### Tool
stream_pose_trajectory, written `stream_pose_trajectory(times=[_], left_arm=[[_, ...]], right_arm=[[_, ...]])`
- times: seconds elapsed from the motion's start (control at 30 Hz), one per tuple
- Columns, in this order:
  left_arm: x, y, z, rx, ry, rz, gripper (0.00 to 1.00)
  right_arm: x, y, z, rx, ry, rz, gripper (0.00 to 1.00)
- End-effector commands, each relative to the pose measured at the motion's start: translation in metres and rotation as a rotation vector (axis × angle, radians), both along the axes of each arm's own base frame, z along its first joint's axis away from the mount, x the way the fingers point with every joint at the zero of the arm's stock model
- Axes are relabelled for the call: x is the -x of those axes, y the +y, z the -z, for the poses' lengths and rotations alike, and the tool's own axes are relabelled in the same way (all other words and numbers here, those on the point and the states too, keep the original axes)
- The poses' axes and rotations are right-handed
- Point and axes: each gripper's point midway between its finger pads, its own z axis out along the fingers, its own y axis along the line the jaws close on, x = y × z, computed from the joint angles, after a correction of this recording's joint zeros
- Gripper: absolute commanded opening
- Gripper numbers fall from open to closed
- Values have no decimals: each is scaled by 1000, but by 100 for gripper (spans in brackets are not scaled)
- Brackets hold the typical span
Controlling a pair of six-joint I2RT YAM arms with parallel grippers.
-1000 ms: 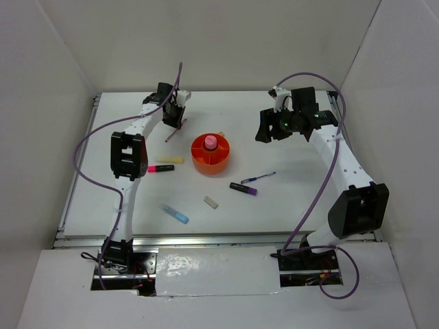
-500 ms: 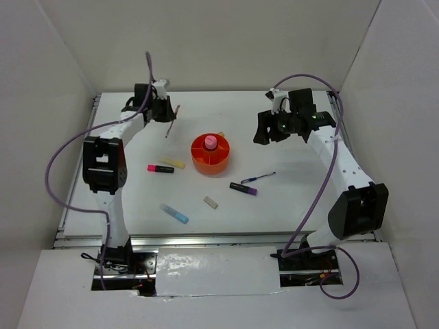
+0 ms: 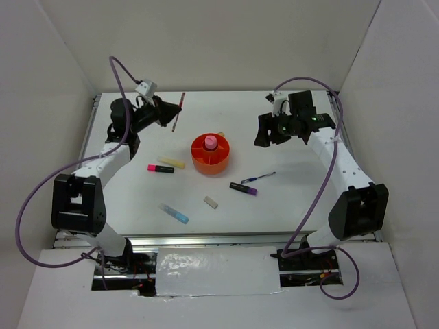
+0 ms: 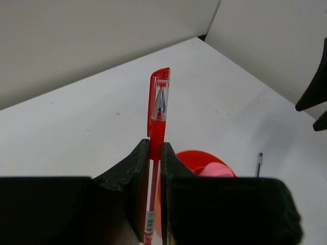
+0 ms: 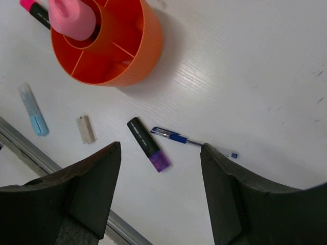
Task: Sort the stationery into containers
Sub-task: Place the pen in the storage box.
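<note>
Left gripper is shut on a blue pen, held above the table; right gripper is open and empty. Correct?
Not quite: the pen in the left gripper is red, not blue, as the left wrist view shows. The rest holds.

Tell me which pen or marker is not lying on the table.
The red pen, clamped in the left gripper above the table. The yellow marker, light blue marker and thin blue pen, like the rest, lie flat on it.
</note>
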Motion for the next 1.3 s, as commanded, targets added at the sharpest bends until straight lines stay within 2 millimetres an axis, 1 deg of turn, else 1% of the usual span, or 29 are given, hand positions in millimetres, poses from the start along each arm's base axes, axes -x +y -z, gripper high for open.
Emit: stream_pose_trajectory(times=[0.0, 0.03, 0.07, 0.1, 0.13, 0.23, 0.3, 0.37, 0.43, 0.53, 0.57, 0.63, 0.73, 0.97, 1.2, 1.27], left_arm=[[18, -25, -16, -43, -187, 43, 0], [20, -27, -18, -51, -232, 41, 0], [21, -31, -17, -53, -247, 48, 0], [24, -35, -7, -55, -242, 59, 0], [26, -37, -16, -24, -291, 64, 0], [17, -39, -6, -10, -263, 42, 0], [10, -40, -10, 14, -288, -2, 0], [6, -43, -7, 25, -291, -24, 0], [4, -46, -1, 27, -284, -22, 0], [6, -57, 7, 33, -281, 18, 0], [6, -58, 5, 44, -287, 20, 0], [5, -63, 10, 68, -264, 34, 0], [5, -67, 11, 95, -251, 39, 0], [2, -73, 36, 129, -182, 59, 0], [2, -79, 53, 158, -130, 84, 0], [3, -81, 54, 157, -135, 97, 0]], right_arm=[[-2, -4, -11, 3, -49, 11, 71], [-3, -6, -9, 4, -46, 15, 71], [-4, -6, -9, 5, -42, 19, 71], [-5, -7, -7, 7, -39, 19, 70], [-5, -7, -7, 10, -36, 20, 70], [-7, -7, -3, 13, -26, 27, 71], [-9, -8, -1, 16, -23, 31, 70], [-11, -8, 2, 16, -15, 35, 71], [-13, -8, 3, 18, -10, 38, 71], [-19, -6, 4, 25, -1, 39, 70], [-19, -5, 4, 29, 1, 37, 70], [-20, -4, 6, 40, 8, 39, 70], [-22, -3, 9, 52, 13, 35, 70], [-24, -6, 18, 75, 29, 44, 70], [-25, -5, 25, 78, 43, 38, 70], [-25, -6, 27, 86, 46, 33, 70]])
